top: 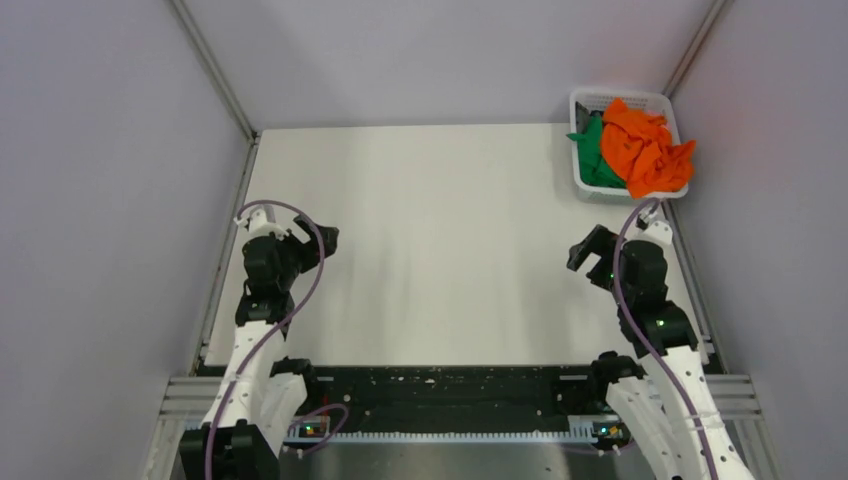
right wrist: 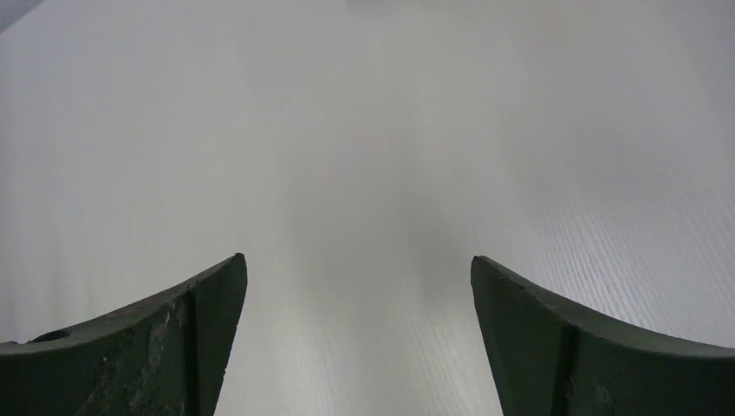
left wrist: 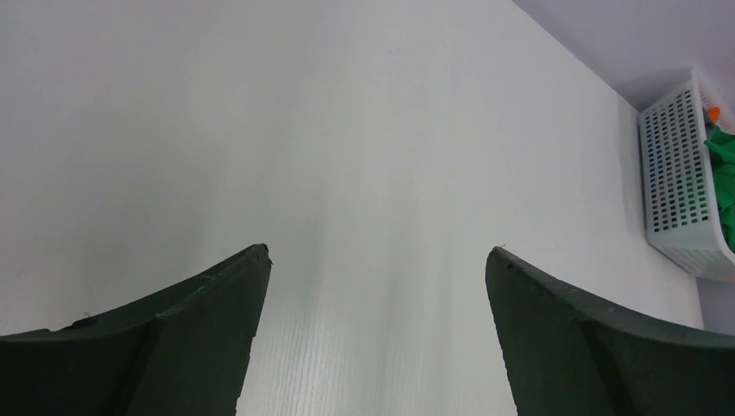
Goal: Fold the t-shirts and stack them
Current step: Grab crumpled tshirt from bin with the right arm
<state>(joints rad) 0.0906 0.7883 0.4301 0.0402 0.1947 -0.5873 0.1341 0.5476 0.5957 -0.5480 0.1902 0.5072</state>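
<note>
A white lattice basket [top: 622, 95] at the far right corner of the table [top: 440, 250] holds the crumpled orange t-shirt [top: 645, 145] and, to its left, the green t-shirt [top: 597, 162]. The left gripper [left wrist: 378, 250] and right gripper [right wrist: 358, 258] hover over bare table, jaws spread wide, empty

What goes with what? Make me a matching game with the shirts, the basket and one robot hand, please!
Things:
1. orange t-shirt
2. green t-shirt
3. basket
4. left gripper

Descriptions:
A. white, at the far right corner of the table
B. open, holding nothing, above bare tabletop
C. heaped on top, hanging over the right edge of its container
D. tucked on the left inside, partly under another shirt

Pairs: 1-C, 2-D, 3-A, 4-B
</note>
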